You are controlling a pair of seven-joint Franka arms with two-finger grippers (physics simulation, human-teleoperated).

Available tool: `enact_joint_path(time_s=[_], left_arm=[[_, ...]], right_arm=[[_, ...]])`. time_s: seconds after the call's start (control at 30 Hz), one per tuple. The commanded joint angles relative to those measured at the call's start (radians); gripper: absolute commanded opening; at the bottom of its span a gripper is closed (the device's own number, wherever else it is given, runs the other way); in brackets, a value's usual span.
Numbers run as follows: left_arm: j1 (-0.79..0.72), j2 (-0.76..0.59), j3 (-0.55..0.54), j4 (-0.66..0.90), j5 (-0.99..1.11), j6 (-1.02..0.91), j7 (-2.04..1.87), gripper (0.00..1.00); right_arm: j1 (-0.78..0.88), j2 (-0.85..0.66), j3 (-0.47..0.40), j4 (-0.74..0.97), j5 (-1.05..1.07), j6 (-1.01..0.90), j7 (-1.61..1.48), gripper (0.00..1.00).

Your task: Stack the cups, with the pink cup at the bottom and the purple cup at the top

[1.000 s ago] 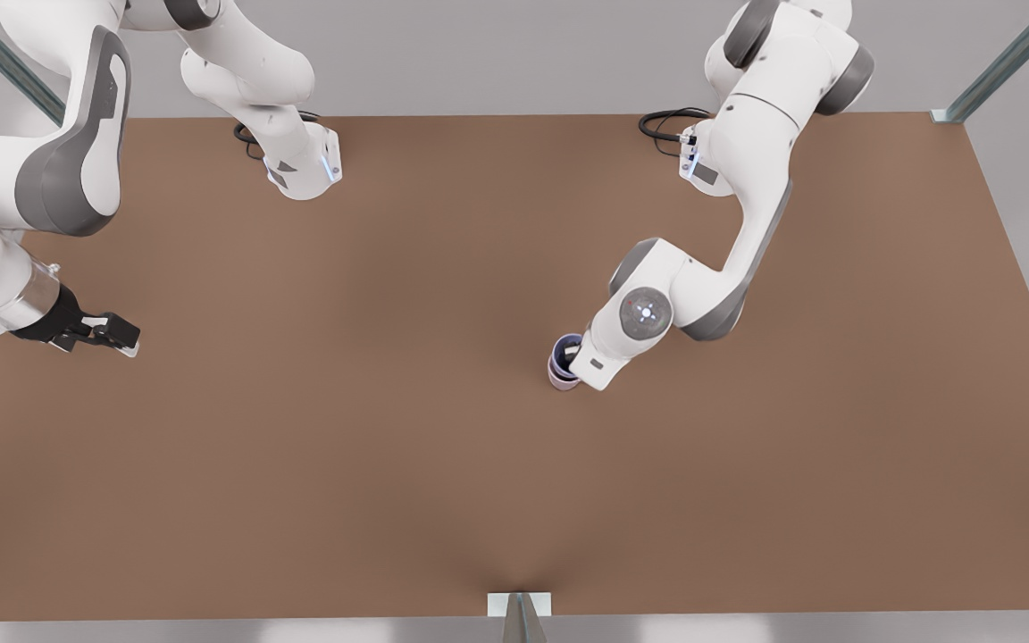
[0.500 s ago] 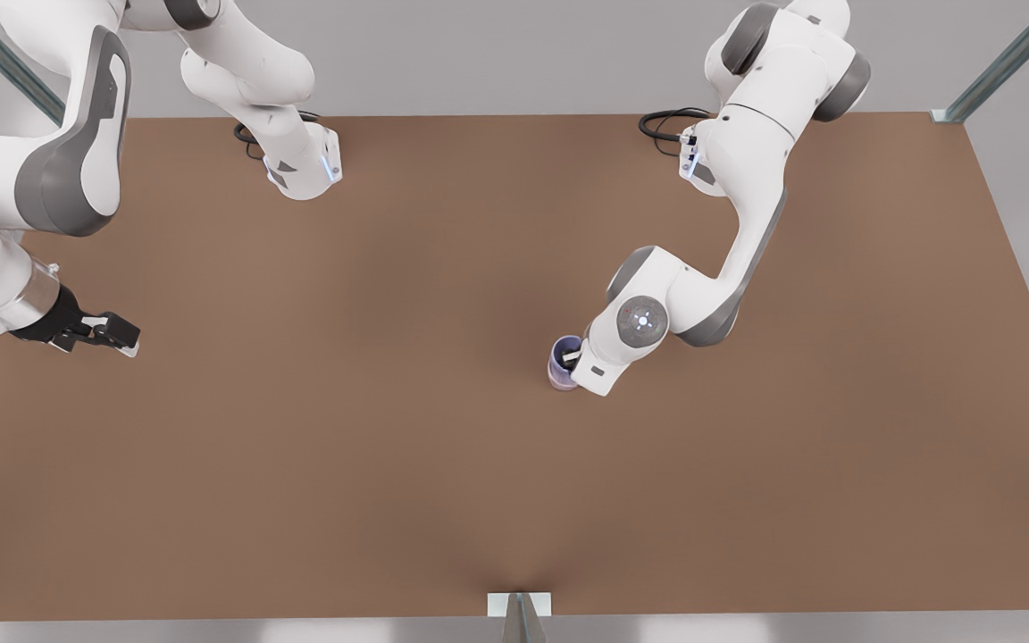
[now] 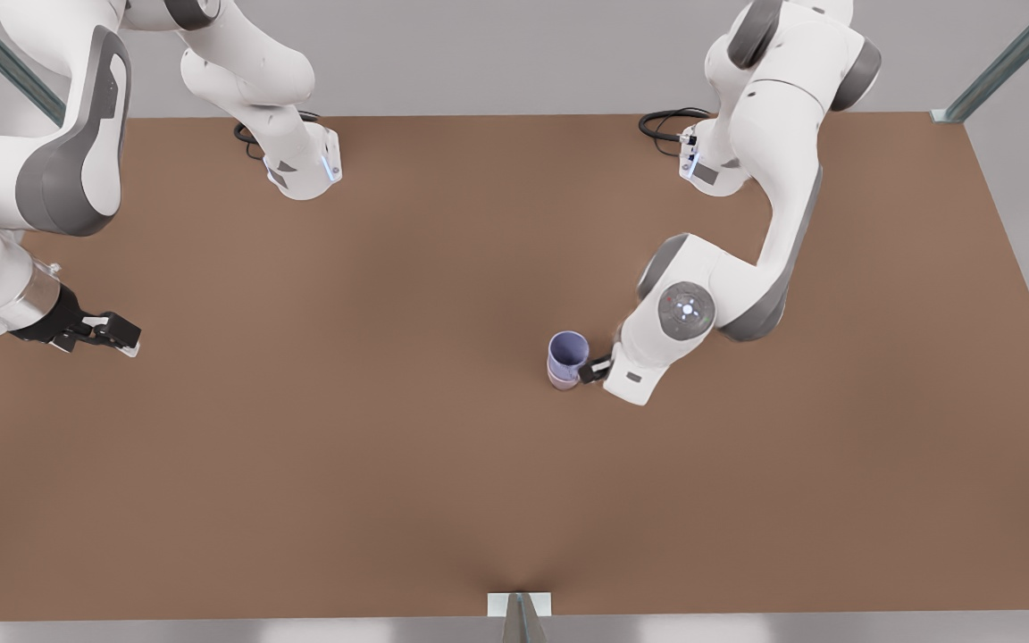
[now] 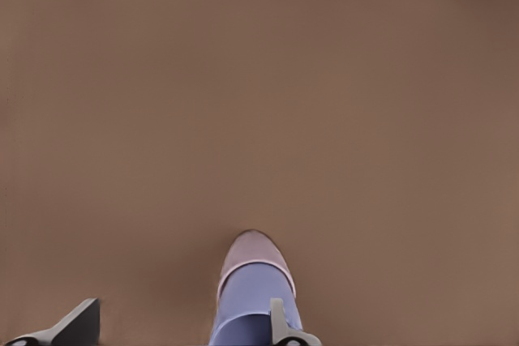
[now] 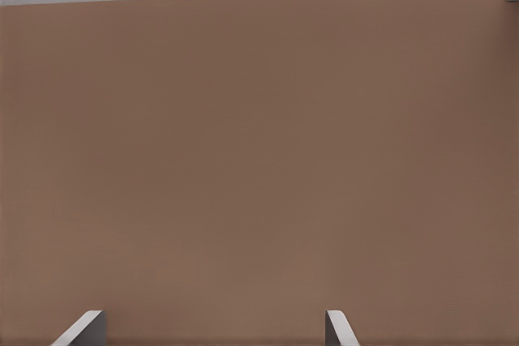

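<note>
Risk check, going by the front view from its left to its right.

Right gripper (image 3: 117,337) sat released near the table's (image 3: 345,464) left edge, fingers apart over bare brown surface and well apart from the cups. That arm was waiting. No hazard from it as long as it parked there.

Purple cup (image 3: 567,350) stood nested in the pink cup (image 3: 561,382), a little right of table centre, with only a band of pink showing under the purple. Stack looked upright and in the asked order, so I judged the task essentially done.

Left gripper (image 3: 599,368) was just beside the stack on its right, jaws spread and gripping nothing. In the left wrist view one finger (image 4: 280,326) overlapped the purple cup's wall; I couldn't tell if it was touching or just clear.

Main failure from there:
- That finger could drag or clip the purple rim on retreat. Cause: sideways motion toward the stack, or shutting the jaws while this close.
- Tall, narrow stack would tip or slide easily, and the purple cup might not be fully seated.

Open room was generous: bare table all round the stack, every edge well away, nothing else near. Safest exit, in my judgement, was up and toward the right, away from the cups. Bracket (image 3: 519,612) at the near edge was far off.
</note>
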Motion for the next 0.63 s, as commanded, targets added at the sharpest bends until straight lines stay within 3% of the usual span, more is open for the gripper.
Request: enact_joint_path(time_s=[0.0,0.07,0.17,0.3,0.33,0.6], left_arm=[[0.004,-0.027,0.088,0.017,0.001,-0.138,0.415,1.0],[0.004,-0.087,0.188,0.017,0.001,-0.164,0.601,1.0],[0.012,-0.18,0.247,0.022,0.003,-0.239,0.69,1.0],[0.156,-0.281,0.145,0.022,0.069,-0.291,0.951,1.0],[0.215,-0.3,0.069,0.02,0.07,-0.285,0.957,1.0],[0.22,-0.343,0.052,0.01,0.081,-0.293,0.961,1.0]], right_arm=[[0.0,-0.001,0.0,0.001,0.001,0.0,-0.002,1.0],[0.0,-0.001,0.0,0.001,0.001,0.0,-0.002,1.0],[0.0,-0.001,0.0,0.001,0.001,0.0,-0.002,1.0],[0.0,0.0,0.0,0.001,0.001,0.0,-0.002,1.0],[0.0,0.0,0.0,0.001,0.001,0.0,-0.002,1.0],[0.002,0.0,0.0,0.001,-0.001,0.0,-0.002,1.0]])
